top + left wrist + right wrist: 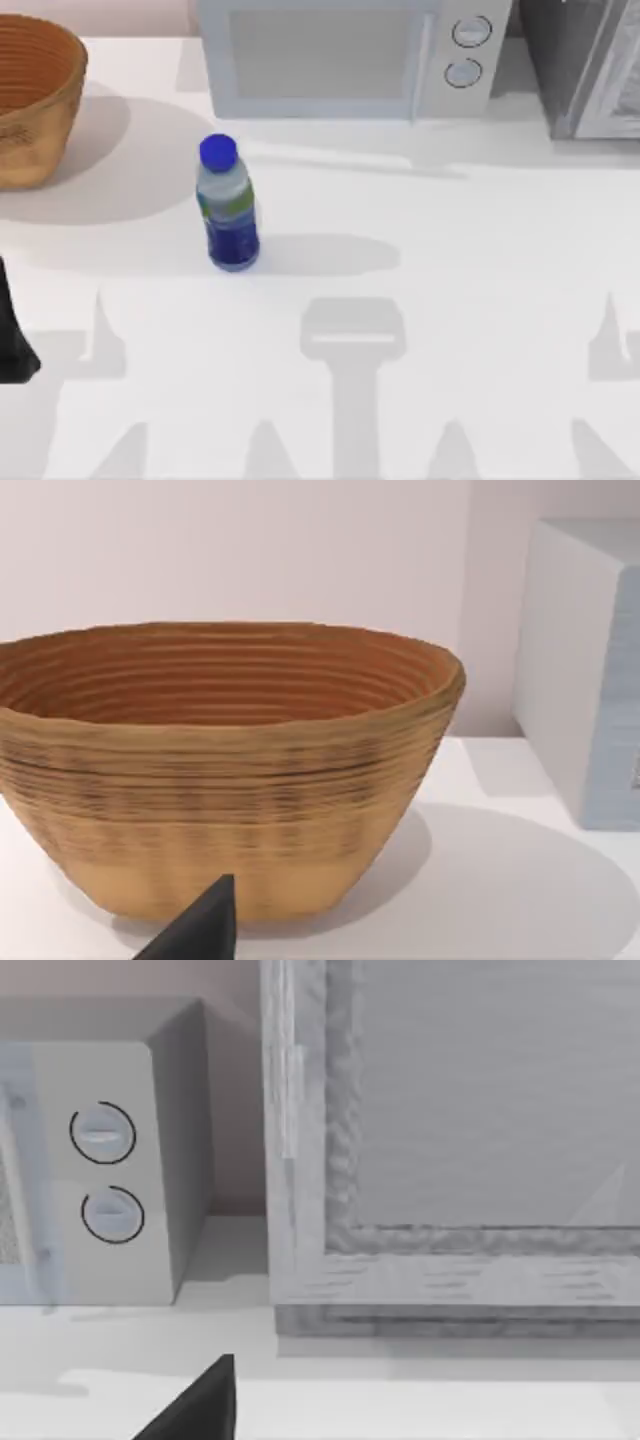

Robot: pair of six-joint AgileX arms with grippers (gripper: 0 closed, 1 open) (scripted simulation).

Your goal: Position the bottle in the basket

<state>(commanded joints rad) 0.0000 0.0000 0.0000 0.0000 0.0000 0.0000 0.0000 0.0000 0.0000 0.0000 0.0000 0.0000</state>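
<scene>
The bottle [226, 208] stands upright on the white table, left of centre, clear with a blue cap, a green band and a dark blue label. The basket [30, 100] is a round tan wicker bowl at the table's far left corner, apart from the bottle. The left wrist view faces the basket [225, 770] at close range, with a dark tip of my left gripper [200, 932] in front of it. My left arm [12, 340] shows as a dark shape at the table's left edge, nearer than the bottle. A dark tip of my right gripper [200, 1408] appears in the right wrist view.
A grey microwave [340, 60] with two round knobs stands at the back centre, behind the bottle. A grey cabinet [590, 70] stands at the back right, seen close in the right wrist view as a framed panel [460, 1140]. Bare white table lies in front of the bottle.
</scene>
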